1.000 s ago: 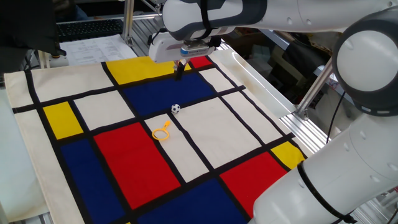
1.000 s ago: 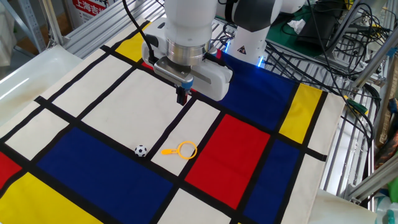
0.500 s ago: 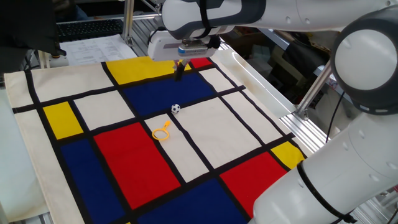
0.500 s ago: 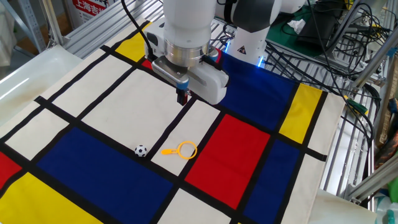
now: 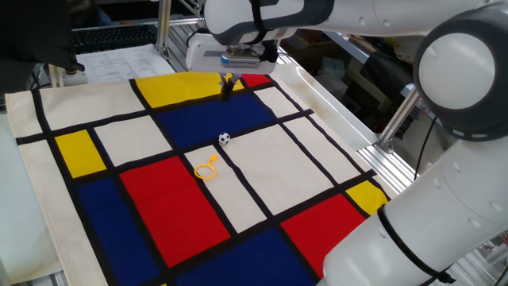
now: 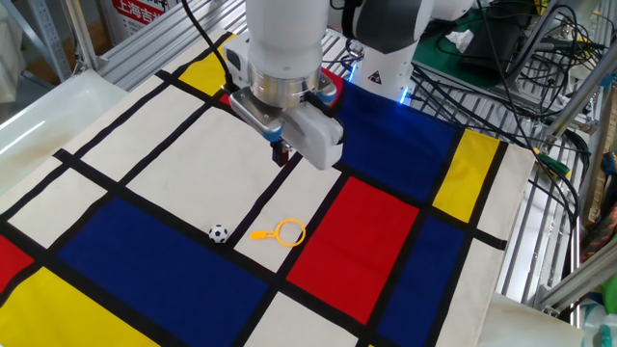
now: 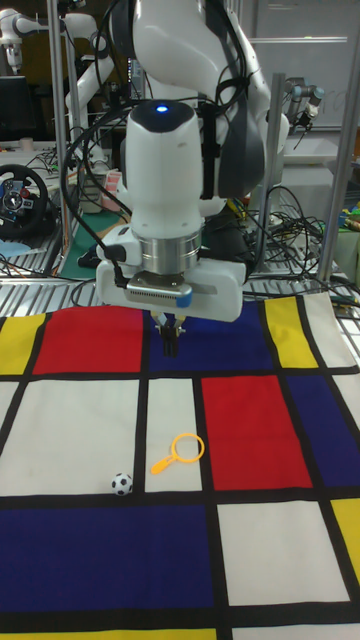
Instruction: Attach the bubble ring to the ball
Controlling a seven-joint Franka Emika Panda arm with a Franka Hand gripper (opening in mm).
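Note:
The ball, tiny and white with black patches, lies on the patterned cloth. The bubble ring, an orange-yellow loop with a short handle, lies flat a short way from it, handle pointing toward the ball, not touching it. My gripper hangs above the cloth well back from both, toward the robot base. Its fingers are shut together with nothing between them.
The cloth of red, blue, yellow and white panels with black lines covers the table. Aluminium frame rails run along the table edge. Cables and gear crowd the area behind the robot base.
The gripper head has rotated about its vertical axis and drifted slightly sideways. Ball and ring have not moved.

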